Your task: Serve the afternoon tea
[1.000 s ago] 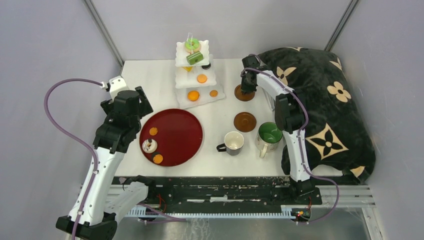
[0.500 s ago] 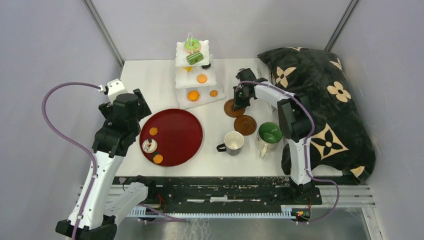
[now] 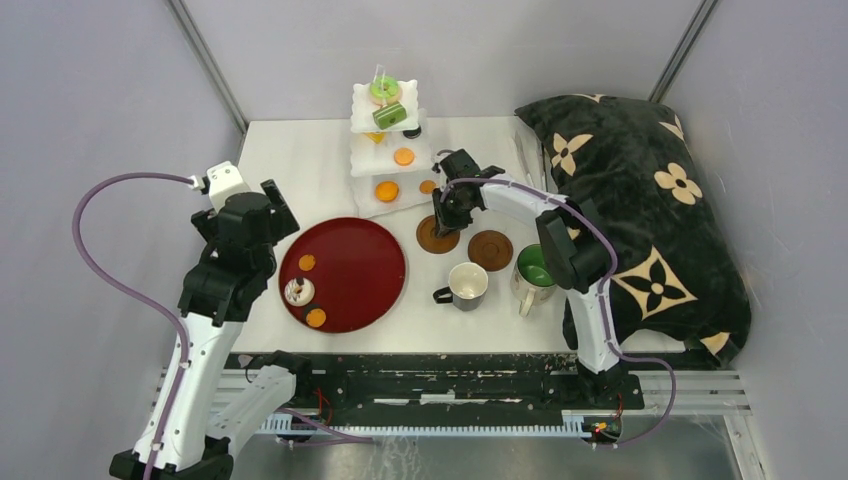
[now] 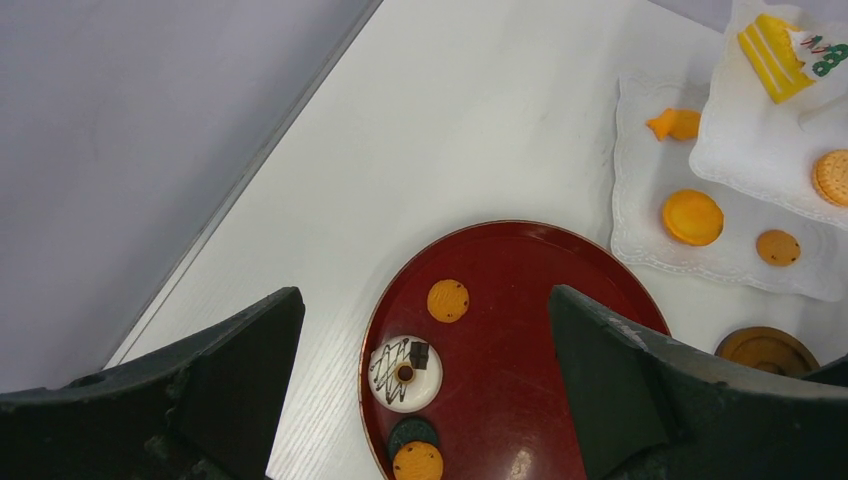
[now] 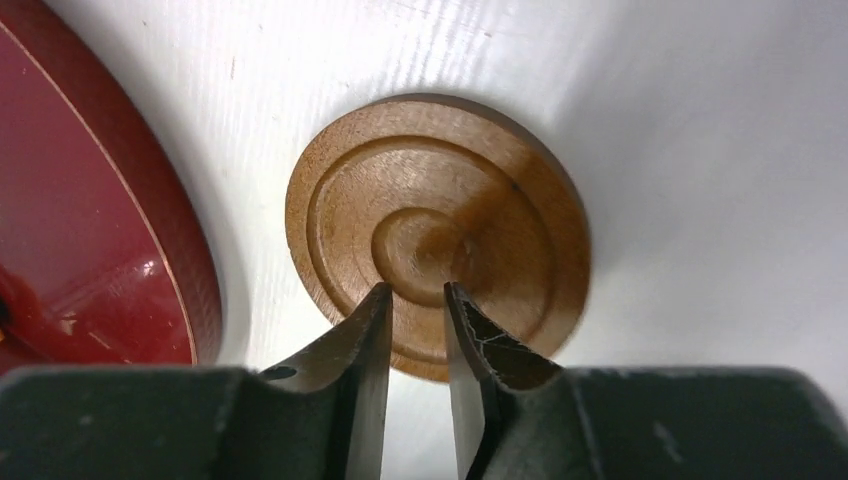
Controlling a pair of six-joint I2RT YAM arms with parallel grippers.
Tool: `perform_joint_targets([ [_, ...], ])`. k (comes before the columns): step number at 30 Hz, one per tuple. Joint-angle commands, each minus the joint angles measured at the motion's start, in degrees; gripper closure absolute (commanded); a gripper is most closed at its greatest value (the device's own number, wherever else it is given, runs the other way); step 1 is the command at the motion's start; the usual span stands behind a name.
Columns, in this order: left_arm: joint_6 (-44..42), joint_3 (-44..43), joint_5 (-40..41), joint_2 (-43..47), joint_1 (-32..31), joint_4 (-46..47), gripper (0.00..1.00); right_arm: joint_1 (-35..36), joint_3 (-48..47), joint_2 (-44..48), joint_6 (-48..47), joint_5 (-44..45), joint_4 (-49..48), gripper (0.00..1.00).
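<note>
Coaster (image 5: 437, 200) lies flat on desk (image 3: 300, 160), betw. red tray (image 3: 350, 285) and 2nd coaster (image 3: 490, 247), behind white mug (image 3: 467, 285); prob. meant as a mug's seat. Right jaws: nearly shut, narrow slit, tips pressing coaster's face, nothing pinched. Left jaws: wide apart, empty, above tray.

A dark red tray (image 3: 360, 272) lies on the white table (image 3: 290, 160), black flowered blanket (image 3: 640, 190) at right.

Two mugs (image 3: 467, 285), two brown coasters (image 3: 491, 248), one white three-tier stand (image 3: 405, 201), one red tray (image 3: 355, 265) bearing four sweets (image 3: 299, 291).
</note>
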State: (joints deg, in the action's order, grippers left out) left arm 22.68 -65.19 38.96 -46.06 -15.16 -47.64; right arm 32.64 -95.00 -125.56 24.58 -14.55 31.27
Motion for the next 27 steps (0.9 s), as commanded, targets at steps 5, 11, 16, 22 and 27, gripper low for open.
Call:
perform_joint_targets([
  [5, -0.9, -2.2, 3.15, -1.36, 0.22, 2.17, 0.01, -0.39, -0.16, 22.45, -6.1, 11.2, 4.38, 0.54],
  [11, -4.98, -1.54, -8.85, -1.77, 0.21, 5.02, 0.01, -0.3, 10.55, 35.18, -5.07, 17.67, 10.26, 0.46],
  [16, -9.48, 1.19, -30.49, -4.49, -0.16, 5.1, 0.01, -0.35, 18.9, 45.27, -2.45, 23.81, 13.37, 0.4],
  [22, -9.68, 7.48, -47.95, -6.05, -6.86, 10.39, 0.0, -9.54, 18.59, 52.47, -1.39, 22.12, 12.37, 0.34],
  [27, -8.3, 11.68, -44.28, -7.68, -19.52, 16.06, 0.01, -11.66, 13.65, 52.94, -1.26, 21.53, 14.05, 0.27],
])
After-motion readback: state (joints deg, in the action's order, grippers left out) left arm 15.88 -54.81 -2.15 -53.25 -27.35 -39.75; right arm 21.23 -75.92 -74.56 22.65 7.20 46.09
